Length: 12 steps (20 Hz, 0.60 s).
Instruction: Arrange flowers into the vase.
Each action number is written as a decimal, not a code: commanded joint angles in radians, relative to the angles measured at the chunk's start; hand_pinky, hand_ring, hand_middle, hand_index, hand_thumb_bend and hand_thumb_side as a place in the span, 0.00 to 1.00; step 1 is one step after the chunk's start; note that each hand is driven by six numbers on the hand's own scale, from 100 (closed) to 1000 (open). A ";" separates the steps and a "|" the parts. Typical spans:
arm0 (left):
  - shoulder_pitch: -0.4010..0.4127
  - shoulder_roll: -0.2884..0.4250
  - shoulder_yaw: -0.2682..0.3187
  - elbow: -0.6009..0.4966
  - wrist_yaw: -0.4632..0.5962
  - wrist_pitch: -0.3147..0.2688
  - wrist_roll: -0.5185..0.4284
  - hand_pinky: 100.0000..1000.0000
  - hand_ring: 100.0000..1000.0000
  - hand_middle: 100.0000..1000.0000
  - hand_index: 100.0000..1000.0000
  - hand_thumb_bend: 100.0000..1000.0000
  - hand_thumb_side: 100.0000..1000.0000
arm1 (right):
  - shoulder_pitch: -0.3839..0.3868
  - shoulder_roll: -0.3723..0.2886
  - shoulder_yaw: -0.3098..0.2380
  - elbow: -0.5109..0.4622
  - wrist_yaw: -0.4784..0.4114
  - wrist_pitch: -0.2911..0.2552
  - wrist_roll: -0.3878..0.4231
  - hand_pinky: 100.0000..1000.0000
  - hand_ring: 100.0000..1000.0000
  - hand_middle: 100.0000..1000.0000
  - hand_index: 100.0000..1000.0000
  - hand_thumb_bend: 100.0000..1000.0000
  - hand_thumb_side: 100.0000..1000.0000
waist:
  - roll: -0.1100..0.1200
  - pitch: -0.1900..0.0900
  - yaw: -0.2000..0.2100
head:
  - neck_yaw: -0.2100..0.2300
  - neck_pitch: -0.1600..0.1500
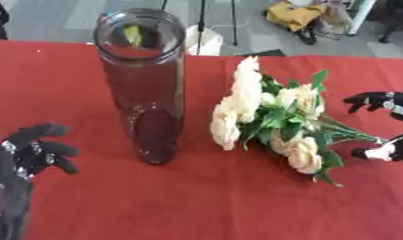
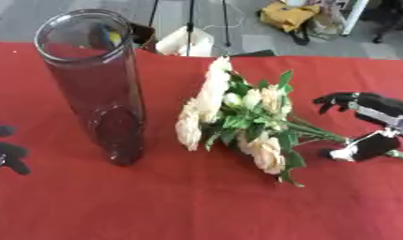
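Flowers (image 1: 270, 117): a bunch of cream blooms with green leaves, lying flat on the red tablecloth (image 1: 197, 201), heads toward the vase (image 1: 143, 84) and stems (image 2: 319, 131) trailing toward the right edge. Expect a light, limp load; the petals will likely bruise or shed if squeezed, so the bundled stems are the correct grasp zone, not the heads. The stems are thin and may splay unless gathered together. The vase is a tall clear glass cylinder standing upright to the left of the bunch, apart from it and holding no flowers; judge it fragile, smooth and easy to tip given its height. Right hand (image 2: 365, 126): positioned at the stem ends, fingers spread above and thumb below, with the stems running between them; closure on the stems cannot be confirmed. Left hand (image 1: 28, 150): at the lower left, fingers loosely curled, holding nothing, clear of the vase.
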 commanded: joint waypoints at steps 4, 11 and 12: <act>-0.004 0.008 -0.009 -0.018 0.002 0.001 -0.002 0.39 0.56 0.67 0.78 0.04 1.00 | -0.008 -0.038 -0.001 -0.019 -0.006 -0.002 -0.026 0.79 1.00 0.71 0.95 0.40 0.39 | 0.000 -0.020 0.004 | -0.001 -0.008; -0.007 0.007 -0.011 -0.018 0.001 -0.001 -0.004 0.39 0.56 0.67 0.78 0.04 1.00 | -0.008 -0.018 0.026 -0.006 0.047 0.007 -0.053 0.77 1.00 0.70 0.93 0.39 0.39 | 0.000 -0.017 0.013 | -0.002 -0.008; -0.007 0.007 -0.011 -0.018 0.001 -0.002 -0.004 0.39 0.56 0.67 0.78 0.04 1.00 | -0.008 -0.016 0.029 -0.005 0.053 0.007 -0.054 0.77 1.00 0.70 0.92 0.39 0.38 | 0.001 -0.017 0.013 | -0.003 -0.008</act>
